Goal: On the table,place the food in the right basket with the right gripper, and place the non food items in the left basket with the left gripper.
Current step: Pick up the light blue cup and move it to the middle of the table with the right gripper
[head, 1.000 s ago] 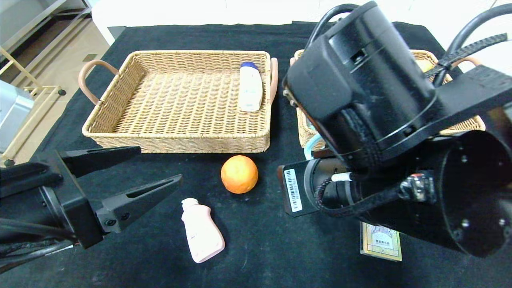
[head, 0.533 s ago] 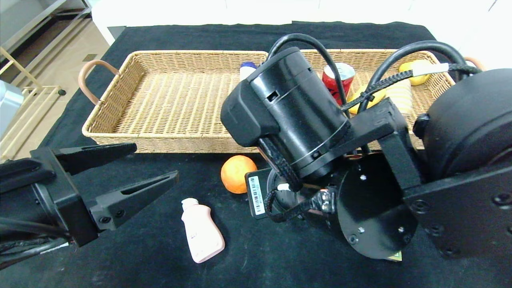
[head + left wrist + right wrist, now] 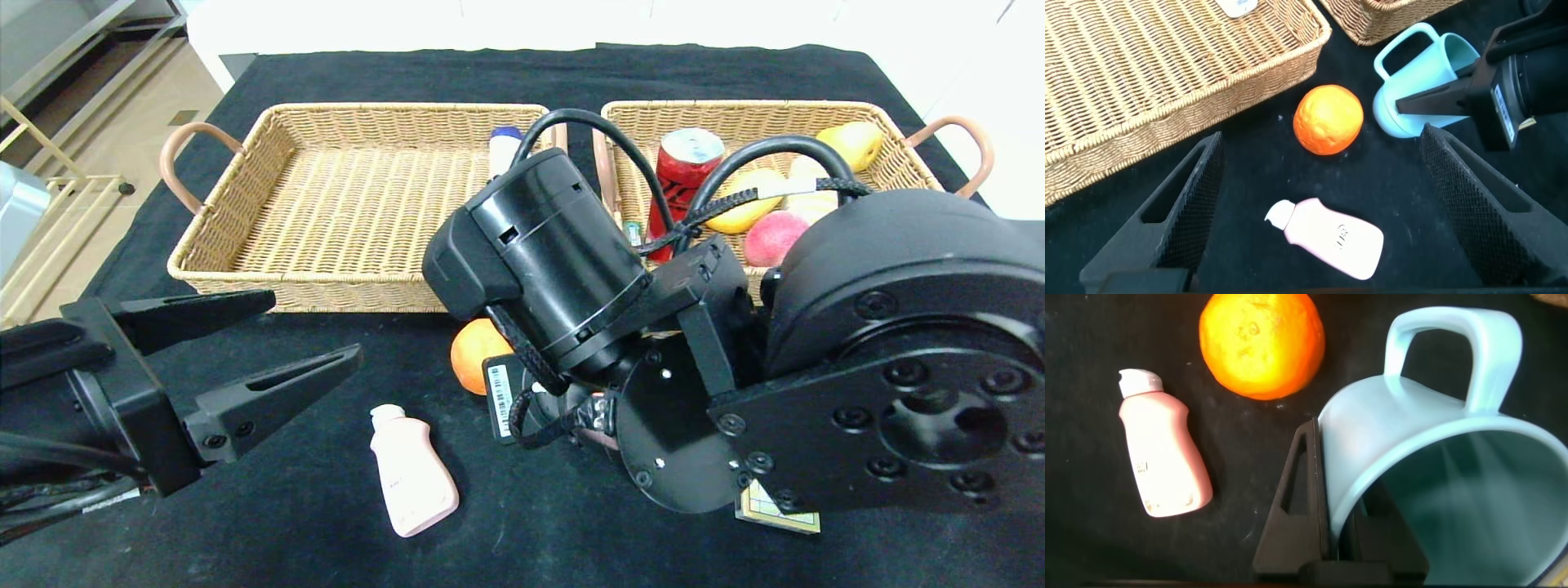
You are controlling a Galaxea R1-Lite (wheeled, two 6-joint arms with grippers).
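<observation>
Just beside the round orange hangs a light-blue plastic mug, tilted, the right pincer gripping it by its wall. The right arm has swung leftward. Left pincer hovers wide near the pink bottle.

Count: two wicker baskets, two bottles, white and pink, one orange, one blue mug, one red can, one card, several fruits in the basket at 2 o'clock.
</observation>
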